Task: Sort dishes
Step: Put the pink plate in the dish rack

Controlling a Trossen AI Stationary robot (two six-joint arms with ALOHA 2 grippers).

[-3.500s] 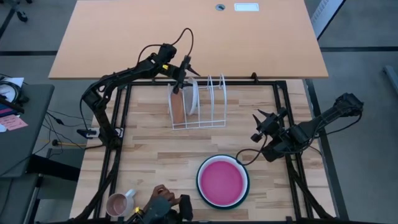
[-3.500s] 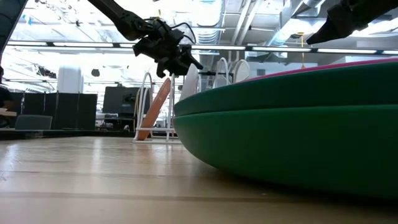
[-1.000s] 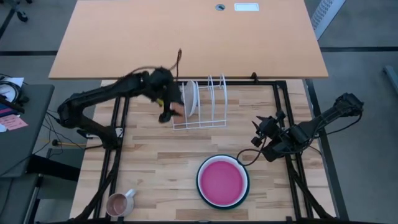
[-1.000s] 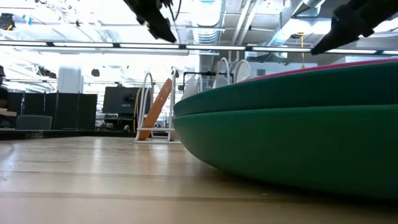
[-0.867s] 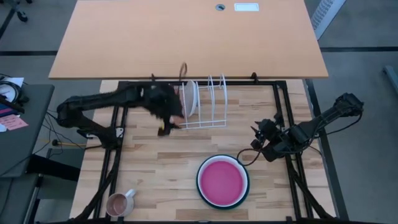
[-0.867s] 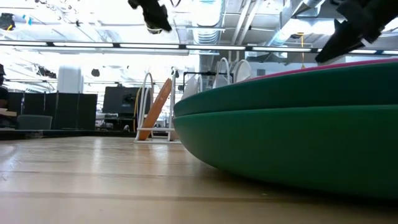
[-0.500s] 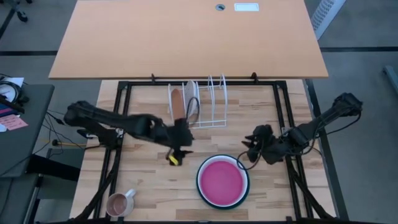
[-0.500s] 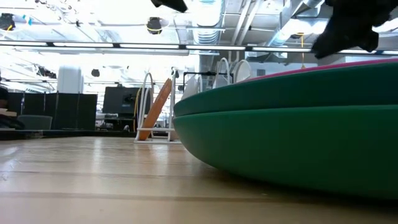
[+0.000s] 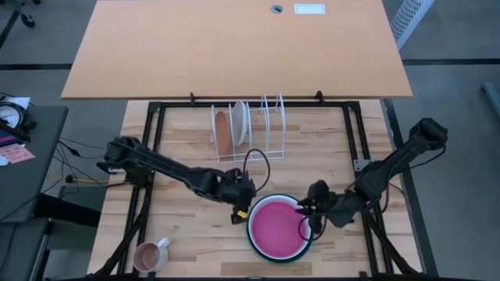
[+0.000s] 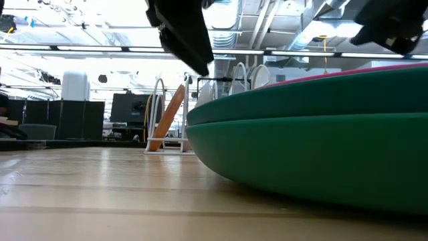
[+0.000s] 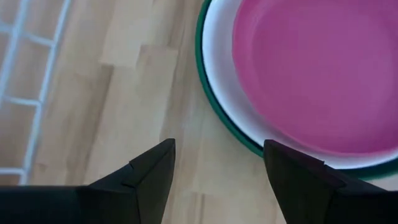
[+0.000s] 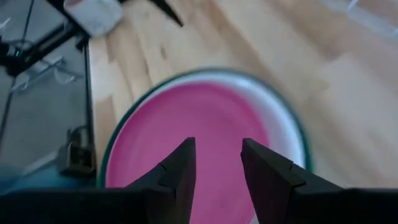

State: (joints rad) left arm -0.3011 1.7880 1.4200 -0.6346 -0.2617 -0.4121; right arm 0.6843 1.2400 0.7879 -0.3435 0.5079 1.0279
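The orange plate and a white plate already stand in the rack near the tabletop's far edge, while the stack of pink plate, white and green plates waits near the front edge, with the left gripper partly open and the right gripper half open, both empty beside it.

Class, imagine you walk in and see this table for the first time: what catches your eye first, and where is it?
The pink plate stands out, stacked on a white and a green plate near the table's front edge. Both grippers flank that stack: the left gripper, open, at its left rim and the right gripper at its right rim. Behind, a white rack holds an orange plate upright.
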